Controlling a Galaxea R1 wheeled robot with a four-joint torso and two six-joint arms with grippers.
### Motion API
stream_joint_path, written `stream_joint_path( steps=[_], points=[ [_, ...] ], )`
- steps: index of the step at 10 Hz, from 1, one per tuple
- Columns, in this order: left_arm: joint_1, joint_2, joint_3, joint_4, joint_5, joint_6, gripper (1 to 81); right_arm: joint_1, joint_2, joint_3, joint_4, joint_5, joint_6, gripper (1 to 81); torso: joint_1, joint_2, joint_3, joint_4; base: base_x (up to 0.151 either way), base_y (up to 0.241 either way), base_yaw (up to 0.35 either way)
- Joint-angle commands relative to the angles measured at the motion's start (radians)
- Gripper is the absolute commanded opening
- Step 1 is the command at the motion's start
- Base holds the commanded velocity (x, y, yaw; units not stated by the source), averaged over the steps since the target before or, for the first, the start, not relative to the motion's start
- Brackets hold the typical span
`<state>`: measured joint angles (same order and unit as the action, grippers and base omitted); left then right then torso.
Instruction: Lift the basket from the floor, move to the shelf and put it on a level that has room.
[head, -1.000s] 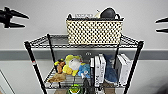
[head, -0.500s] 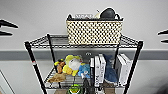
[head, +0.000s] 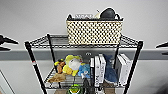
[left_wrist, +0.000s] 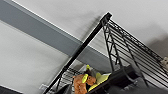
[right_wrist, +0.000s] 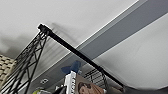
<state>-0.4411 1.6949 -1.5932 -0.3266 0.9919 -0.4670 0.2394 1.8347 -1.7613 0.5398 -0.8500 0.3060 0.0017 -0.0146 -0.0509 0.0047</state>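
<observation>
Here, in the head view, the basket (head: 94, 32) sits on the shelf's (head: 30, 53) top level (head: 42, 41), above plush toys (head: 71, 65) and white books (head: 99, 70). The left wrist view shows a shelf post (left_wrist: 82, 47) and an orange toy (left_wrist: 81, 82). The right wrist view catches the basket's edge (right_wrist: 5, 66); each end effector's state cannot be told.

The left gripper (head: 7, 42) and right gripper (head: 162, 46) are cut off by the head view's side edges, so their fingers cannot be read. The shelf (head: 82, 46) is cropped below its toy tier. A dark rounded object (head: 108, 13) in the basket (head: 94, 32) is too blurred to identify.
</observation>
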Motion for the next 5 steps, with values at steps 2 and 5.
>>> stream_joint_path(
  steps=[2, 5],
  points=[
    [0.077, -0.018, 0.012, 0.032, -0.071, 0.03, 81.1, -0.053, 0.054, -0.029, -0.027, 0.002, 0.004, 81.1, 0.0, 0.0, 0.0, 0.0, 0.0, 0.0, 0.0],
    [0.173, -0.026, 0.018, 0.032, -0.084, 0.036, 81.1, -0.187, 0.073, -0.047, -0.029, 0.009, 0.002, 81.1, 0.0, 0.0, 0.0, 0.0, 0.0, 0.0, 0.0]
  ],
)
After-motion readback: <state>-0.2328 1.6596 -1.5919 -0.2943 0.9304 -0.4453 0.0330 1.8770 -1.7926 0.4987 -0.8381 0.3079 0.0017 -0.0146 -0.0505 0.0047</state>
